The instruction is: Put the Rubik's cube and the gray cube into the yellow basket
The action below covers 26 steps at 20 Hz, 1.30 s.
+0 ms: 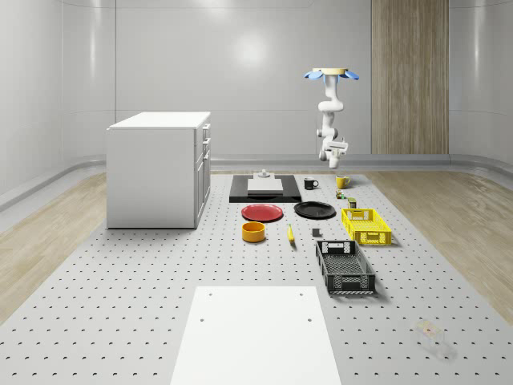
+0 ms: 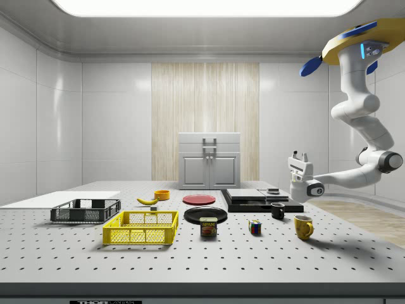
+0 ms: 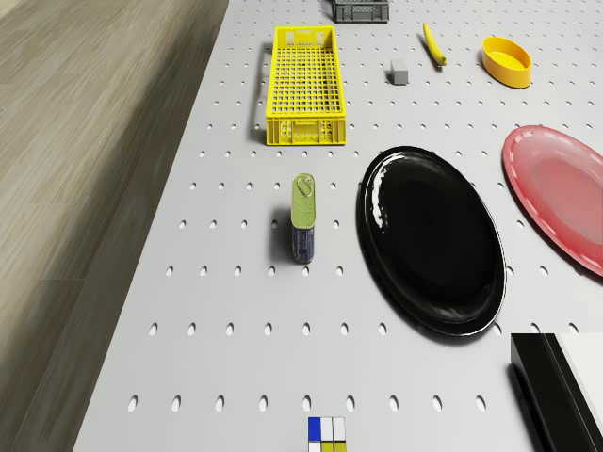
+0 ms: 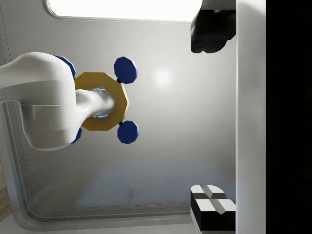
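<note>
While my drone (image 2: 354, 44) hovers past the table's (image 1: 120, 305) far edge, the gripper (image 2: 299, 156) hangs with fingers apart, empty, above the mugs; the mesh basket (image 3: 304, 87) stands unobstructed.

Reading "SPAM" in yellow letters on the small dark-blue rectangular tin can (image 2: 208, 227) standing on the gray perforated counter (image 2: 190, 259), beside the black round plate (image 2: 205, 214). Finding other legible text, a partly cut-off "THORLABS", on the table's front.
</note>
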{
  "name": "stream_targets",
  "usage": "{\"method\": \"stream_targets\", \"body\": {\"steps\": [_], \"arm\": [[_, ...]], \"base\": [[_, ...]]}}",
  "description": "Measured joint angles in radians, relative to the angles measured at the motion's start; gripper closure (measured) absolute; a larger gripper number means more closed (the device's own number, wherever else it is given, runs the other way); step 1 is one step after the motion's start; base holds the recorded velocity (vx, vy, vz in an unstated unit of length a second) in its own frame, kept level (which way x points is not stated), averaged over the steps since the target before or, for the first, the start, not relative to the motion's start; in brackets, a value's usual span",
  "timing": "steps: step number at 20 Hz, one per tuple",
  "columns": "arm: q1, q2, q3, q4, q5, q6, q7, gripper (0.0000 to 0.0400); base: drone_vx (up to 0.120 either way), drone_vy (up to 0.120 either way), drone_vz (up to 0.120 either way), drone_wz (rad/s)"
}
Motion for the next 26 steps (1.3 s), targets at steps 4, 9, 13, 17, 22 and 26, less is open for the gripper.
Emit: {"method": "stream_targets", "body": {"steps": [4,9,13,17,22,26], "arm": [[-0.027,-0.006,0.085,-0.019,-0.120,0.006,0.017,0.0000],[-0.095,-0.028,0.290,-0.108,-0.419,0.020,0.064,0.0000],[-0.197,-0.071,0.536,-0.301,-0.815,0.037,0.154,0.0000],[-0.362,-0.129,0.774,-0.559,-1.264,0.014,0.312,0.0000],[-0.628,-0.195,0.974,-0.754,-1.652,-0.096,0.522,0.0000],[-0.794,-0.242,1.062,-0.807,-1.789,-0.173,0.634,0.0000]], "base": [[0.120,0.000,-0.010,0.000],[0.120,0.000,-0.120,0.000],[0.120,0.000,-0.120,0.000],[0.120,0.000,-0.120,0.000],[0.120,0.000,-0.120,0.000],[0.120,-0.060,-0.120,0.000]]}}
